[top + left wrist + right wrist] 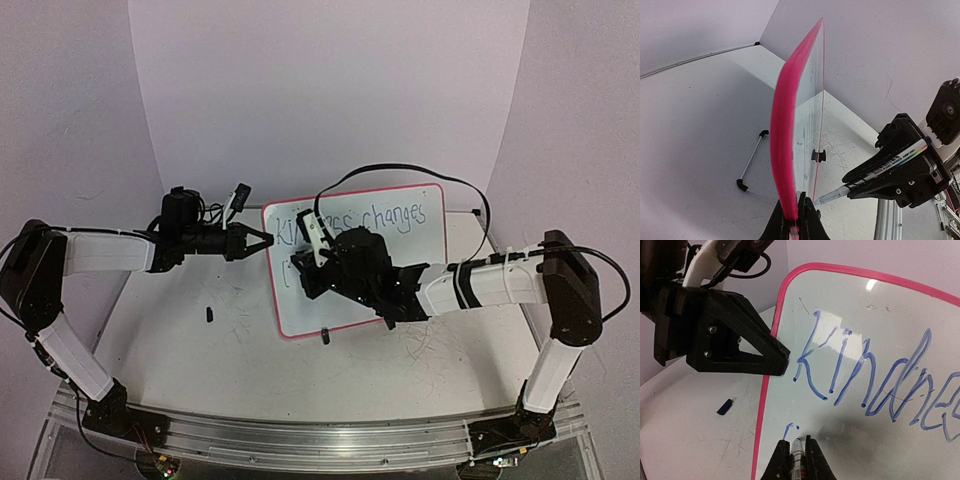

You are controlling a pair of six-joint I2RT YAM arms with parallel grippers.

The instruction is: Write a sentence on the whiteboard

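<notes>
The whiteboard (pixel 440 250), glossy white with a pink frame, stands tilted on the table. Blue words "Kindness changes" (pixel 400 217) run along its top, partly hidden by my right arm. My left gripper (pixel 262 241) is shut on the board's left edge; the pink edge (pixel 782 140) rises from between its fingers (pixel 810 220). My right gripper (pixel 305 270) is shut on a whiteboard marker (pixel 799 452), whose tip touches the board under the "K" (pixel 807 355). A short blue stroke and a dot (pixel 788 430) begin a second line. The marker also shows in the left wrist view (pixel 880 170).
A small dark marker cap (pixel 209 314) lies on the scuffed tabletop left of the board, also in the right wrist view (pixel 725 406). A black clip foot (pixel 324 336) sits at the board's lower edge. A thin rod with black ends (pixel 752 160) lies behind the board. A black cable (pixel 480 200) loops above it.
</notes>
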